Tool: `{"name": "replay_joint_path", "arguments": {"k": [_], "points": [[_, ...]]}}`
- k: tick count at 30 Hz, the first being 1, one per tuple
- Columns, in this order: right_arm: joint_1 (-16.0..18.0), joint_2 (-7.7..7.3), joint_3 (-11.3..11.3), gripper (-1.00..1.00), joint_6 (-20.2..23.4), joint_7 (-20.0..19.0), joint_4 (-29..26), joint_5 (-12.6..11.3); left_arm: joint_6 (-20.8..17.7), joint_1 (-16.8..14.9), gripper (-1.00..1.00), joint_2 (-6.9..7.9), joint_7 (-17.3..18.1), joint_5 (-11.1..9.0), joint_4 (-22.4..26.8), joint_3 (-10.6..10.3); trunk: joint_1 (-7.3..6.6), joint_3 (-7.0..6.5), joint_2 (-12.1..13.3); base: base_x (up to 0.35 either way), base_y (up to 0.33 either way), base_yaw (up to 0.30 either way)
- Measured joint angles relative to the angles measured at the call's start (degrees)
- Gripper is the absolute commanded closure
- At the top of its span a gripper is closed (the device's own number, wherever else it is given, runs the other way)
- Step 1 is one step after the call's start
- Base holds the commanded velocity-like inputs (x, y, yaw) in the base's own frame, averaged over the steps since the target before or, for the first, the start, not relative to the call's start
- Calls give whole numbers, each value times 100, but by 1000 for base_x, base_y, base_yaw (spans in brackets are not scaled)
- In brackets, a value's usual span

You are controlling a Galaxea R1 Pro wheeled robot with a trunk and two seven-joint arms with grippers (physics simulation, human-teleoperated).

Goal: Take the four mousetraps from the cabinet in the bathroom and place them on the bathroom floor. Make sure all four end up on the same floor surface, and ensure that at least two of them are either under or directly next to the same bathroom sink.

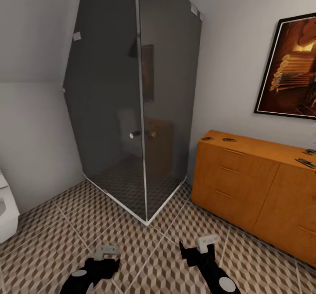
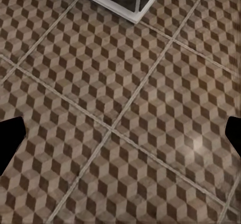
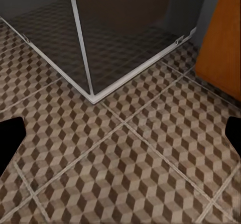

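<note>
The orange-brown cabinet (image 1: 245,184) stands against the right wall, drawers shut. On its top lie small dark mousetraps: two near its left end (image 1: 207,138) (image 1: 228,140) and two towards its right end (image 1: 309,152) (image 1: 305,163). My left gripper (image 1: 105,264) and right gripper (image 1: 196,252) hang low over the cube-patterned bathroom floor (image 1: 145,250), short of the cabinet, both open and empty. In the left wrist view the left gripper (image 2: 120,136) shows wide-spread black fingertips (image 2: 10,138) over bare tiles. The right gripper (image 3: 120,136) looks the same, with the cabinet's corner (image 3: 223,38) beyond. The sink is out of view.
A grey glass shower enclosure (image 1: 131,101) with a metal corner post fills the middle, its corner (image 3: 93,96) jutting towards me. A white toilet (image 1: 6,215) sits at the left edge. A framed picture (image 1: 292,66) hangs above the cabinet.
</note>
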State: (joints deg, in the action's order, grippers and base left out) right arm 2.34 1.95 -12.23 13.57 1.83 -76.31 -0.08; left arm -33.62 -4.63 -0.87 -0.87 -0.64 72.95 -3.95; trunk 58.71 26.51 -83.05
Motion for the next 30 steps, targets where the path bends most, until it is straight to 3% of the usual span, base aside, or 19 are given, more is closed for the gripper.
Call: {"name": "replay_joint_path", "arguments": {"k": [14,30], "points": [[0,0,0,-100,0,0,0,0,0,0,-100,0,0,0,0,0,1,0,0,159,-181,-116],[0,-1,0,-100,-1,0,1,6,-2,0,-100,-1,0,1,1,1,2,0,1,14,-17,-116]]}}
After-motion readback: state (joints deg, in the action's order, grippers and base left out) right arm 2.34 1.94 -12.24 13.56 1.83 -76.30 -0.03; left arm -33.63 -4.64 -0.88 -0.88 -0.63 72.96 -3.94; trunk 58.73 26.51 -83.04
